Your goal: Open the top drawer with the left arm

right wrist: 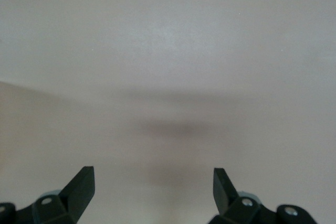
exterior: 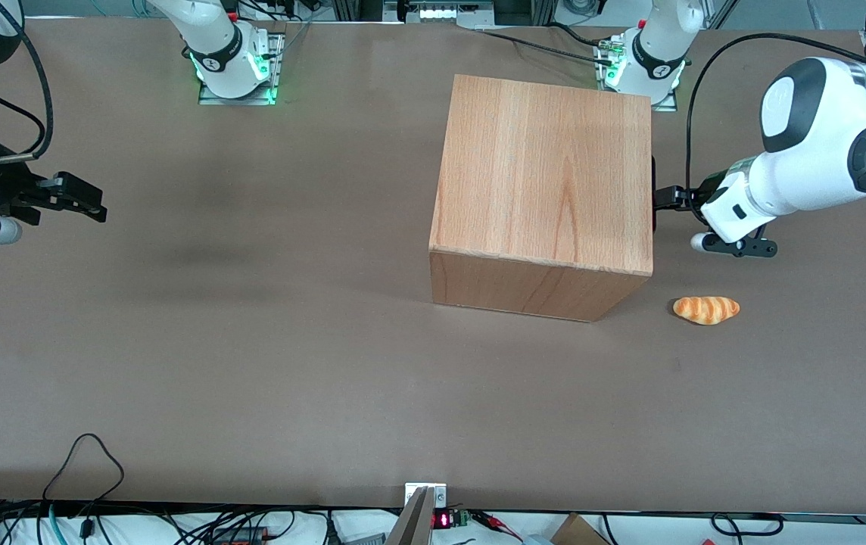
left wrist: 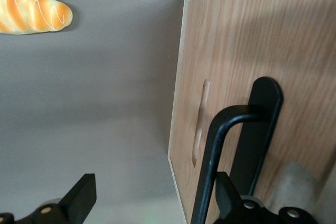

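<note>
- The cabinet (exterior: 543, 189) stands near the middle of the table (exterior: 251, 341), somewhat toward the working arm's end; in the front view only its plain top and one side show, and the face carrying the top drawer (left wrist: 236, 77) is turned toward the working arm, so that face is hidden there
- The wrist view shows the drawer front, apparently flush with the cabinet, so I judge it not yet pulled out
- The slim black bar handle (left wrist: 210, 161) stands off the panel on its flat black mount, its long axis running along the drawer front
- The left arm's gripper (exterior: 675, 198) sits right at that face, level with the cabinet's upper part; its fingers (left wrist: 81, 198) are spread wide, one out over the bare table, the other close by the bar
- The handle lies just ahead of the jaws but off to one finger's side, so the gap seems to need shifting sideways before closing; whether the finger touches the bar I cannot tell
- A bread roll (exterior: 706, 309) lies on the table nearer the front camera than the gripper, apart from the cabinet
- The handle's nearer end is cut off
</note>
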You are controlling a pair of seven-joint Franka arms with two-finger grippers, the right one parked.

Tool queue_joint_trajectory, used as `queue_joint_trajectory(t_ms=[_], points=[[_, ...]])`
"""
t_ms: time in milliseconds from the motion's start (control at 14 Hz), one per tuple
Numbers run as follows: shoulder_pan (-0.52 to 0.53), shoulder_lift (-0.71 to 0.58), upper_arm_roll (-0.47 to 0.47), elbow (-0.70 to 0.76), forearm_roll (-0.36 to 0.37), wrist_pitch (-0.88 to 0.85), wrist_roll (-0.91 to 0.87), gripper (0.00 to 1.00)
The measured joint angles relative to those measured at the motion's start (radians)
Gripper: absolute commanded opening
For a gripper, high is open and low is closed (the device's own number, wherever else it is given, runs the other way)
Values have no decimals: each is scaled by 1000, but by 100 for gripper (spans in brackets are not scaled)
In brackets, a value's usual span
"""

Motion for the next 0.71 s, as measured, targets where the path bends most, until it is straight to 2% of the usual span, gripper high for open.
queue_joint_trajectory(t_ms=[714], points=[[1, 41, -7, 0, 0, 18, 21, 100]])
